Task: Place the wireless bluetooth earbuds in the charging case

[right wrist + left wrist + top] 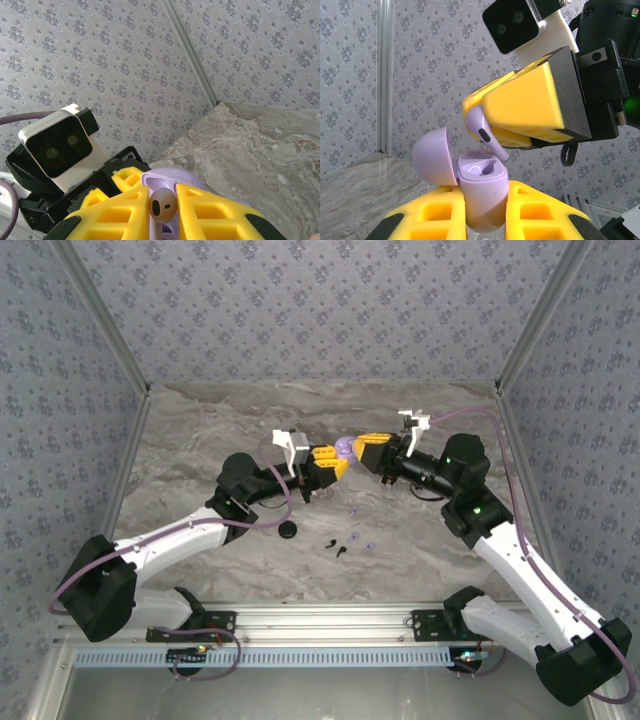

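Note:
My left gripper (pixel 482 189) is shut on a lilac charging case (pixel 481 202), held upright above the table with its domed lid (pixel 434 157) swung open to the left. My right gripper (pixel 162 193) is shut on a lilac earbud (pixel 163 206). Seen from the left wrist, this earbud (pixel 485 132) hangs stem-down, its tip just over the case's open socket. From above, the two grippers (pixel 335 462) (pixel 368 448) meet at mid-table around the lilac case (pixel 344 449). Two black earbuds (pixel 336 547) and two pale ones (pixel 362 546) lie on the table.
A round black case (pixel 289 530) lies on the marble table (pixel 200 440) near the left forearm. Another small pale bud (pixel 353 511) lies under the grippers. Patterned walls close the back and both sides. An aluminium rail (pixel 330 620) runs along the near edge.

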Robot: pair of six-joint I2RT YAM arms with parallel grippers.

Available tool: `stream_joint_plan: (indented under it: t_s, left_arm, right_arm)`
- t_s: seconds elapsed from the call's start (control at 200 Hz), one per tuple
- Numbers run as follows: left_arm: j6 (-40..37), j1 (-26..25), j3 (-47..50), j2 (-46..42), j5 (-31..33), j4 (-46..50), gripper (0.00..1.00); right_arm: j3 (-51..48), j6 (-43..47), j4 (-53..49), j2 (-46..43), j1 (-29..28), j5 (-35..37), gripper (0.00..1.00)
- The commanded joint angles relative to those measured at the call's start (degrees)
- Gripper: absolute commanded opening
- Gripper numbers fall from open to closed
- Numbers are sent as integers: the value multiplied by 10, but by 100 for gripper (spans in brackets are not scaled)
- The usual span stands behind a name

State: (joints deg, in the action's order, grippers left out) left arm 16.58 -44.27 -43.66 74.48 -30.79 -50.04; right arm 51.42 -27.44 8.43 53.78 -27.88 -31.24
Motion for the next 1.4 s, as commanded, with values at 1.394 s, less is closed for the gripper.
stream_joint_plan:
  t_s: [1.394]
  left_arm:
    - [32, -2, -5, 9, -10, -50, 0]
  right_arm:
    - [22, 4, 37, 21, 4, 1, 22]
